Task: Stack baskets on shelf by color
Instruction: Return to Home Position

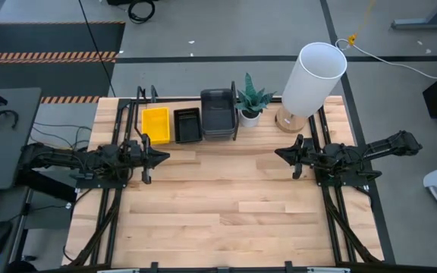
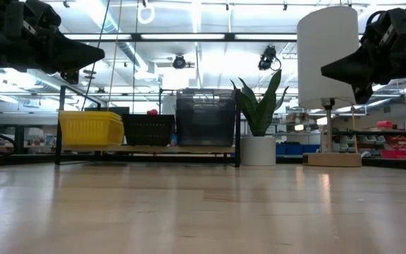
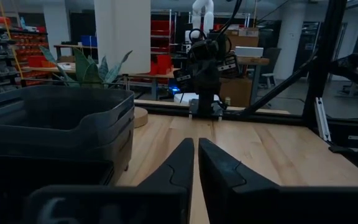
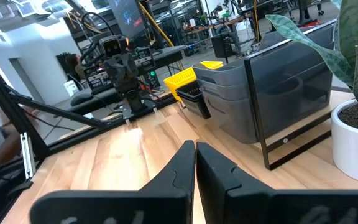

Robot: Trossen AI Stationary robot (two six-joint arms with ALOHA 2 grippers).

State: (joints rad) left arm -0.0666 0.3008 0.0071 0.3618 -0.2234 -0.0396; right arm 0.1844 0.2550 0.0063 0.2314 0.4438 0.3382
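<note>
The baskets stand in three stacks on the shelf at the table's far edge: yellow on the left, black mesh in the middle, dark grey on the right. In the low view the yellow stack, black stack and taller grey stack rest on the shelf board. My left gripper hovers shut over the table's left side, near the shelf's front. My right gripper hovers shut over the right side. Both hold nothing.
A potted plant stands right of the shelf, and a tall white cylindrical lamp on a wooden base stands at the far right corner. The wide wooden tabletop lies bare between and in front of the arms.
</note>
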